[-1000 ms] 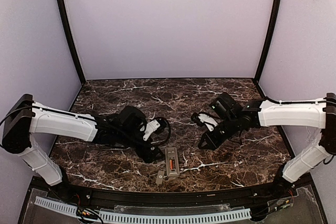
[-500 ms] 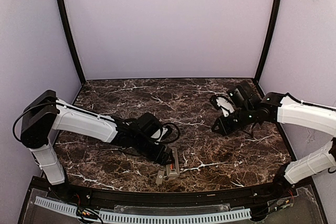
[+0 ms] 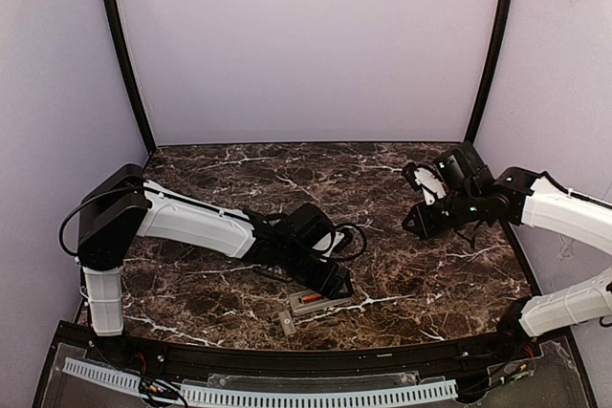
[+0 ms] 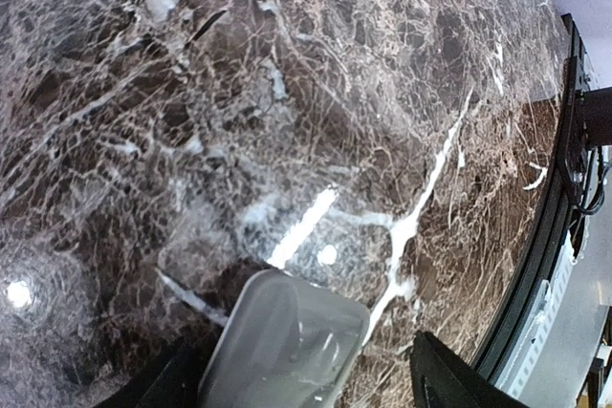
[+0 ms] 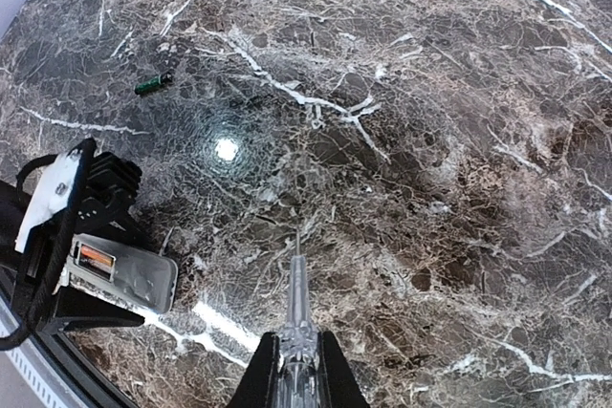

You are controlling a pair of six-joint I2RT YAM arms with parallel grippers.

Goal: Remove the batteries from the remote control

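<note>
The remote control (image 3: 313,301) lies back-up near the table's (image 3: 239,179) front edge, an orange-red battery (image 5: 96,257) seated in its open bay. The left gripper (image 4: 304,370) straddles one end, jaws apart; contact cannot be confirmed. A small grey cover piece (image 3: 288,320) lies just beside the remote. A dark battery (image 5: 153,83) lies loose, well apart. The right gripper (image 5: 296,332), fingers closed on a thin clear pointed tool, hangs over bare dark marble at the right rear. Pale lilac walls (image 3: 306,45) and black corner posts (image 3: 120,54) enclose the table.
</note>
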